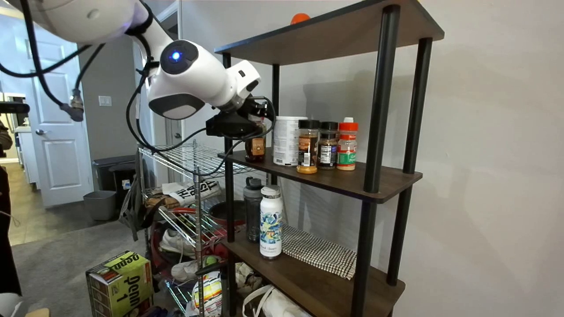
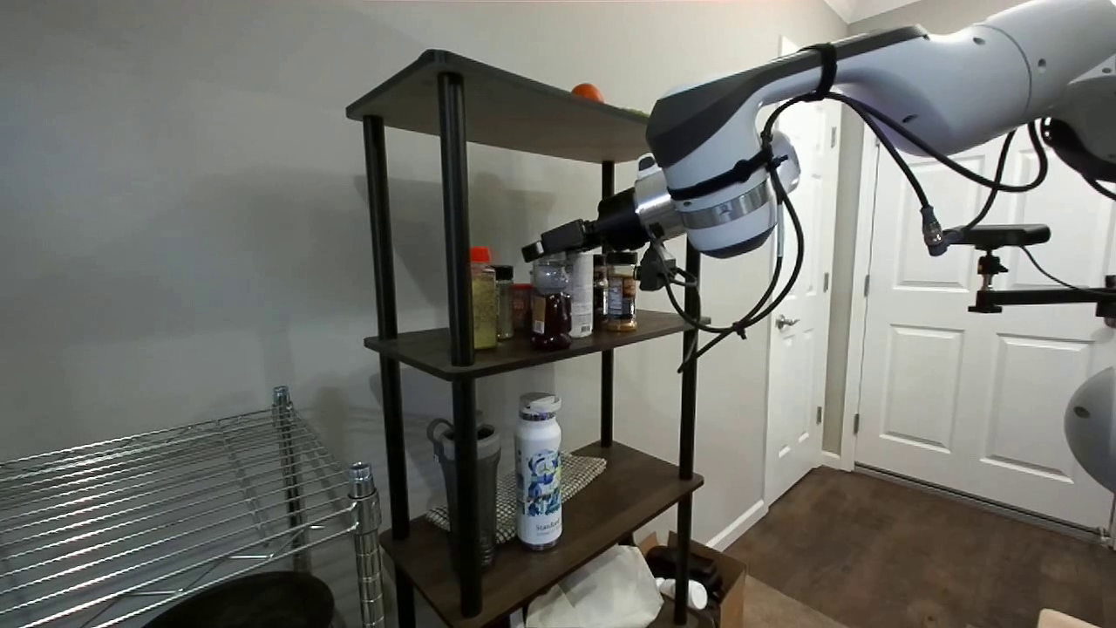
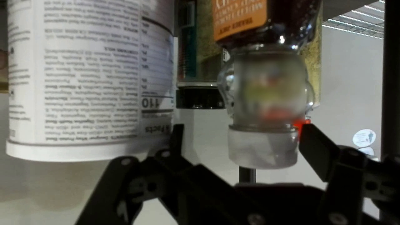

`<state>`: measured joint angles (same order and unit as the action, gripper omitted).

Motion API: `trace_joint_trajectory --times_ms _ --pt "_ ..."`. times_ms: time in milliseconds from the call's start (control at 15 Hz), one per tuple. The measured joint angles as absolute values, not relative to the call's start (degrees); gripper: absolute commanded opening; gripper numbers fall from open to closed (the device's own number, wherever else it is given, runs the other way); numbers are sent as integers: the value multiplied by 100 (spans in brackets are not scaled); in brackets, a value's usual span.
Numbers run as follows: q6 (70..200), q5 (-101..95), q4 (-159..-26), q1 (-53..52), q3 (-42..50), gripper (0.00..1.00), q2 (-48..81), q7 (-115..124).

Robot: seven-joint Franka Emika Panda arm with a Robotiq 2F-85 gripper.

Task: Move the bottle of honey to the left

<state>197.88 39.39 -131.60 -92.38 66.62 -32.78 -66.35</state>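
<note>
The bottle of honey (image 1: 255, 149) stands upright on the middle shelf. It has dark amber-brown contents, an orange label and a clear upper part. It also shows in an exterior view (image 2: 551, 321) and upside down in the wrist view (image 3: 281, 22), where its cap looks clear and greyish. My gripper (image 3: 242, 137) is open, with one finger on each side of the bottle's cap. A gap shows between the cap and the left finger; the right finger is close to the cap, and I cannot tell if it touches. In both exterior views the gripper (image 2: 545, 249) is at the bottle's top.
A white canister (image 1: 288, 141) stands right beside the bottle, near the left finger in the wrist view (image 3: 90, 78). Several spice jars (image 1: 308, 147) and a red-capped bottle (image 2: 484, 296) share the shelf. Black shelf posts (image 2: 458, 218) and the top shelf (image 1: 335, 37) surround the gripper.
</note>
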Motion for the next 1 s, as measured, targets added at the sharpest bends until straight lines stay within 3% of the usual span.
trace_joint_trajectory --times_ms 1000 --pt "19788 3939 -13139 -9100 6682 100 -3278 -6631"
